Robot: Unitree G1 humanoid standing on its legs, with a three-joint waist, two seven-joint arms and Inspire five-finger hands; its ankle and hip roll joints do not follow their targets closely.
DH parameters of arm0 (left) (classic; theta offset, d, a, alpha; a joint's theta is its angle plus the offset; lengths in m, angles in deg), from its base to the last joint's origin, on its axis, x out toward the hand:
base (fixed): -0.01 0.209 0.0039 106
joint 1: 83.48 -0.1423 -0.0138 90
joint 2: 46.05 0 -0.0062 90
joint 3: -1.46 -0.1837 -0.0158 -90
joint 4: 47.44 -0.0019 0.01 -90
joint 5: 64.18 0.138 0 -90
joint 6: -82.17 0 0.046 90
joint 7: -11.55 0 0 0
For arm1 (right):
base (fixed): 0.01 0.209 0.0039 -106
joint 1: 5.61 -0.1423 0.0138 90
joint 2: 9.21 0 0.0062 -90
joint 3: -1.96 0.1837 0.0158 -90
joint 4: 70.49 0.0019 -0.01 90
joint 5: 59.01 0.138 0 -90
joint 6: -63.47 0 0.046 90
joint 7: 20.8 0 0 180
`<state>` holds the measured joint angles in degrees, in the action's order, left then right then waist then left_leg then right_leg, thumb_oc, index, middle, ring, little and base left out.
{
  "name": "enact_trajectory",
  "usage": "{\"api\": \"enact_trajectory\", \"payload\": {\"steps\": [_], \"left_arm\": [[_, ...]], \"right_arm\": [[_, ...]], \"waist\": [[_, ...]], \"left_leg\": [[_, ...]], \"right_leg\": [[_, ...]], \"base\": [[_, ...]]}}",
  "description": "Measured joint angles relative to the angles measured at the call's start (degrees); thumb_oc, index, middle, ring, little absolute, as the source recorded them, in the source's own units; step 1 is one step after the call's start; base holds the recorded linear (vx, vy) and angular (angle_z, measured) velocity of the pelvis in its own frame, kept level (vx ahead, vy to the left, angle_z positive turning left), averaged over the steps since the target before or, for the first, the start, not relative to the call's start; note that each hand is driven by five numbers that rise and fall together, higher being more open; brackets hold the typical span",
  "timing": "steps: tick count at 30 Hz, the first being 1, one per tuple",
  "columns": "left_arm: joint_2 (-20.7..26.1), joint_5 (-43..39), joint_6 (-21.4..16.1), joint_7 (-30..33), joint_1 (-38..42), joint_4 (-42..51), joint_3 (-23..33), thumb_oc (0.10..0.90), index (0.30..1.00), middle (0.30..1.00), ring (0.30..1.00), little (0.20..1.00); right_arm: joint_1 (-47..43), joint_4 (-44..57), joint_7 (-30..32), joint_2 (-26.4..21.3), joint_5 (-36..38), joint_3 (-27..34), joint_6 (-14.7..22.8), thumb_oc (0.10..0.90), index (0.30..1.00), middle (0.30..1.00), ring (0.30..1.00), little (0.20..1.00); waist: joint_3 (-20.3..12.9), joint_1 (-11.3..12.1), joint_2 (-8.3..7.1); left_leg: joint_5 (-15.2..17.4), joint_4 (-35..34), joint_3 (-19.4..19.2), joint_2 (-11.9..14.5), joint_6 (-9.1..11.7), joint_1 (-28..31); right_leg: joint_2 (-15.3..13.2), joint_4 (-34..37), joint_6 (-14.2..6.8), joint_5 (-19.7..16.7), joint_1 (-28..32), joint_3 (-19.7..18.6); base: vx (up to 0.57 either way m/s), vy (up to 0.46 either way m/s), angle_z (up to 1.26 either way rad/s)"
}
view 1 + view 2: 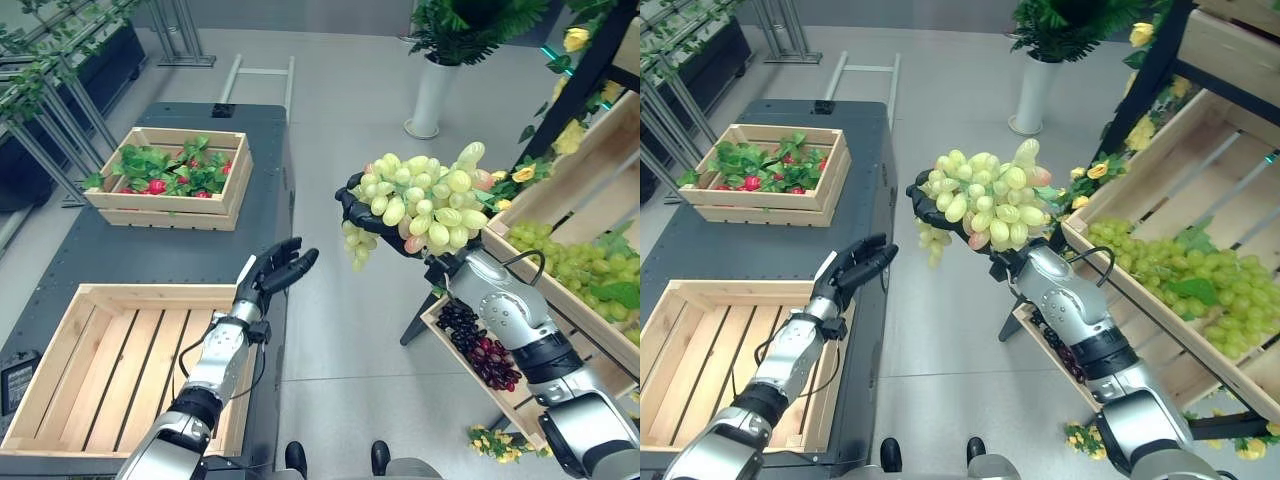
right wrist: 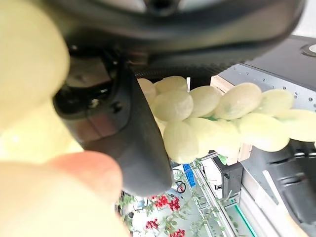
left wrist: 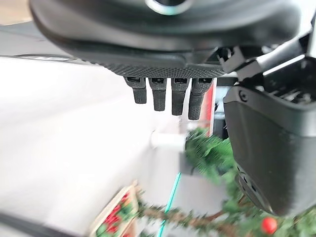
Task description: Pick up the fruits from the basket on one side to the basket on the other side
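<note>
My right hand (image 1: 372,215) is curled under a bunch of green grapes (image 1: 425,198), holding it up in the air over the floor, well clear of any crate. The grapes are smooth, oval and pale yellow-green, a few blushed pink, packed into a lumpy cluster. Its long axis lies roughly level, running from my fingers back across my wrist, with a small tail of grapes hanging down past my fingertips. In my right wrist view the rounded grapes (image 2: 217,118) press close against my dark thumb, so I think the grip is around the stem side, though the fruit hides it.

Behind my wrist stands a slanted wooden crate (image 1: 580,190) of pale slats with more green grapes (image 1: 580,265) and leaves lying in it; below my forearm, a lower crate holds dark purple grapes (image 1: 478,345).

My left hand (image 1: 272,272) hangs with straight, relaxed fingers, holding nothing, over the corner of an empty slatted wooden crate (image 1: 110,372) on a dark table (image 1: 262,190). Beyond its fingertips sits another wooden crate (image 1: 172,208) of leafy greens and small red fruit.
</note>
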<state>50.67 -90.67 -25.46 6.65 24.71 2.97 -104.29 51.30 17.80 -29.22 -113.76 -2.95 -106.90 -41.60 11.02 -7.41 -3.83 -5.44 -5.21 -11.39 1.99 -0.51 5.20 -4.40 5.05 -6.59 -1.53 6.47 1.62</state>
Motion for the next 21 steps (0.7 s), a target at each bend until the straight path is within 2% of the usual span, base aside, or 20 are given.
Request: {"api": "enact_trajectory", "payload": {"steps": [5, 8, 14, 17, 18, 21], "left_arm": [[-0.65, 0.99, -0.14, 1.73, -0.58, 0.02, -0.02, 0.800, 0.900, 0.900, 0.900, 0.900], [-0.69, 0.99, -0.13, 3.82, -0.64, -0.87, 0.30, 0.800, 0.900, 0.900, 0.900, 0.900], [-2.16, 0.95, 0.56, 4.46, -1.15, -4.56, 0.43, 0.800, 0.900, 0.900, 0.900, 0.900], [-3.02, 0.95, 0.59, 4.35, -1.22, -5.21, 0.39, 0.800, 0.900, 0.900, 0.900, 0.900], [-3.25, 0.96, 0.61, 4.36, -1.26, -5.81, 0.33, 0.800, 0.900, 0.900, 0.900, 0.900], [-3.39, 0.96, 0.61, 4.37, -1.74, -6.13, 0.26, 0.800, 0.900, 0.900, 0.900, 0.900]], "right_arm": [[4.53, 4.82, -2.54, -3.54, -1.59, 4.01, -2.40, 0.400, 0.300, 0.300, 0.300, 0.300], [7.02, 7.07, -4.00, -6.03, -1.61, 5.88, -3.41, 0.400, 0.300, 0.300, 0.300, 0.300], [8.75, 10.75, -5.70, -10.35, -1.53, 7.57, -3.72, 0.400, 0.300, 0.300, 0.300, 0.300], [9.77, 12.47, -6.74, -13.08, -1.01, 10.04, -3.86, 0.400, 0.300, 0.300, 0.300, 0.300], [10.18, 12.66, -6.82, -13.79, -0.99, 11.68, -3.86, 0.400, 0.300, 0.300, 0.300, 0.300], [10.89, 12.23, -7.24, -17.19, -0.98, 14.27, -3.85, 0.400, 0.300, 0.300, 0.300, 0.300]], "waist": [[-0.25, -1.57, -0.38], [-0.37, -3.95, -0.57], [-0.82, -7.48, -0.75], [-1.14, -8.57, -0.88], [-1.45, -9.99, -1.13], [-1.65, -10.73, -1.42]], "left_leg": [[0.23, -0.35, -2.58, 0.08, -0.28, 0.33], [0.49, -0.37, -4.43, 0.04, -0.39, 0.83], [1.50, -0.39, -8.25, 0.54, -0.01, 2.00], [1.76, -0.39, -9.56, 0.64, 0.04, 2.19], [1.84, -0.38, -10.08, 0.40, 0.06, 2.22], [2.24, -0.40, -11.60, 0.64, 0.12, 2.54]], "right_leg": [[-0.01, 0.00, -0.17, -0.69, -0.84, -2.71], [-0.05, -0.01, -0.43, -1.18, -1.19, -4.30], [0.15, 0.01, -0.63, -1.70, -2.02, -7.29], [0.32, 0.00, -0.71, -1.90, -2.44, -8.59], [0.45, -0.02, -0.64, -2.28, -2.70, -9.14], [0.51, -0.02, -0.72, -2.71, -3.17, -9.74]], "base": [[0.02, 0.096, -0.26], [0.00, 0.070, -0.27], [0.02, 0.067, -0.36], [0.02, 0.044, -0.24], [0.02, 0.039, -0.16], [0.07, 0.067, -0.27]]}}
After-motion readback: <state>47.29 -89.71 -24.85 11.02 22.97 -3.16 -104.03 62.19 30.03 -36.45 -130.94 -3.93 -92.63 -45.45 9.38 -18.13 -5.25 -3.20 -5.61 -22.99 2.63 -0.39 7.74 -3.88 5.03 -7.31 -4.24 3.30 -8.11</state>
